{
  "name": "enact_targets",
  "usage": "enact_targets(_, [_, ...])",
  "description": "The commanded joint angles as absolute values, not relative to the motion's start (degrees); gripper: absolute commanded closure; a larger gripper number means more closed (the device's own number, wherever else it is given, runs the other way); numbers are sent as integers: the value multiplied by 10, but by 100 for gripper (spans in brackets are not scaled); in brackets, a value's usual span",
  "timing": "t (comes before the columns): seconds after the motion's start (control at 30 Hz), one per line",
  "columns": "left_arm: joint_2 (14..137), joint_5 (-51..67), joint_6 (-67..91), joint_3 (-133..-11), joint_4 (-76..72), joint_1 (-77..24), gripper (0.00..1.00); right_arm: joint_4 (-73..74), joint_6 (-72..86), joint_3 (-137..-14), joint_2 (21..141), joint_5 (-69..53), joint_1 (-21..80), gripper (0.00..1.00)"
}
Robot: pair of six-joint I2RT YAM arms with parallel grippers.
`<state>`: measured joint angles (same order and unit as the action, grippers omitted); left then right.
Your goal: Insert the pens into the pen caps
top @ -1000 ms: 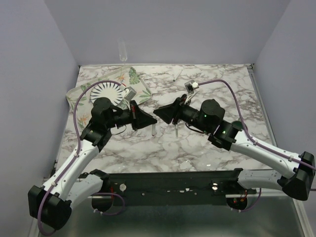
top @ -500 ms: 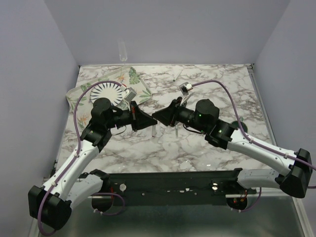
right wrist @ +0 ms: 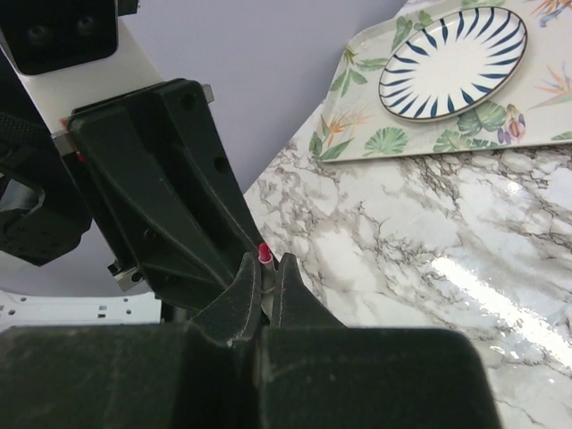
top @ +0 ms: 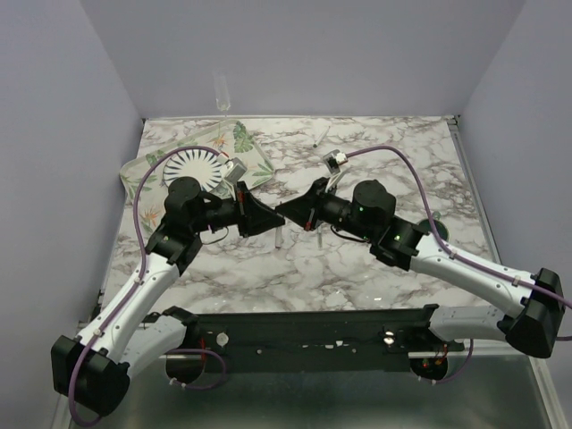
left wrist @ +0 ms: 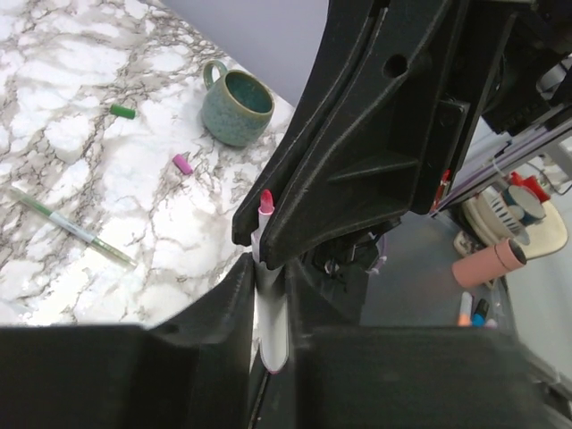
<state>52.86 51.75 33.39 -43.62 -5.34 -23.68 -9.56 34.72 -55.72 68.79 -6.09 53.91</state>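
Above the middle of the worktop (top: 384, 152) the two tools meet tip to tip around one pen (left wrist: 271, 331). The right tool (right wrist: 265, 264) is closed on this pen just below its pink tip, which pokes out above the fingers. The left tool (left wrist: 270, 273) has the white barrel standing upright between its fingers, lower down. Its jaws are only narrowly apart, one at each side of the barrel, and I cannot tell whether they press it or merely flank it.

The pink cap (left wrist: 182, 164) and the green cap (left wrist: 122, 112) lie apart on the worktop, well clear of both tools and near a teal mug (left wrist: 235, 105). A second pen (top: 320, 136) lies flat near the far edge. A leaf-patterned tray (top: 257, 166) carrying a striped plate (top: 198, 166) sits at the far left corner.
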Motion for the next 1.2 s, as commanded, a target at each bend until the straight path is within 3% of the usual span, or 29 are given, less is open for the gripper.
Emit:
enact_targets(0.0, [536,546,351,-430,-90,-238,54,-109,351,-560,665,-40,540,99])
enact_targets(0.37, [534,563,358,-422,-102,-238,50,-123,345,-570,646,-16,539,99])
enact_targets(0.97, [541,592,376,-411,-131,-243,54,-109,328,-600,658,-3,538,99])
enact_targets(1.1, [544,591,374,-417,-121,-244,100,-111,329,-598,660,-5,539,99])
enact_targets(1.13, [543,583,362,-420,-111,-244,100,-110,325,-600,660,-10,539,99])
enact_targets(1.17, [544,563,356,-428,-97,-244,100,-102,328,-604,662,-11,538,83])
